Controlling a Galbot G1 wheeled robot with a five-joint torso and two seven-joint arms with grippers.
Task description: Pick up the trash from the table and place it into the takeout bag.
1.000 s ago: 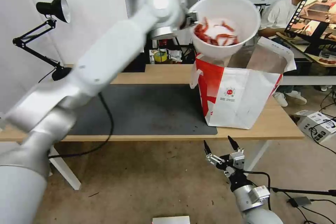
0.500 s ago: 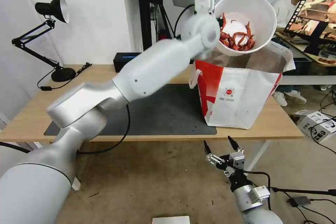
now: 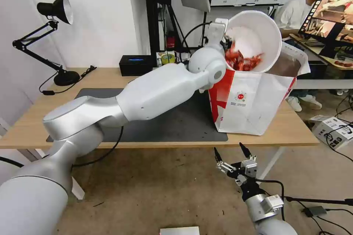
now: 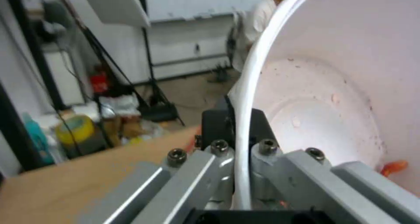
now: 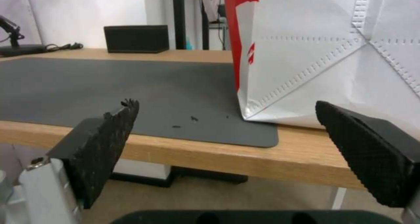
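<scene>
Head view: white bowl (image 3: 253,40) tipped, red scraps (image 3: 241,60) sliding rimward

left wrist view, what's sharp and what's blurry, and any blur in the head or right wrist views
Left wrist view: the bowl rim and the left gripper clamped on it are fairly sharp, the room behind is soft. Head view: the red scraps in the tipped bowl over the bag are smeared. Right wrist view: the open right gripper looks soft up close, the mat crisp.
</scene>
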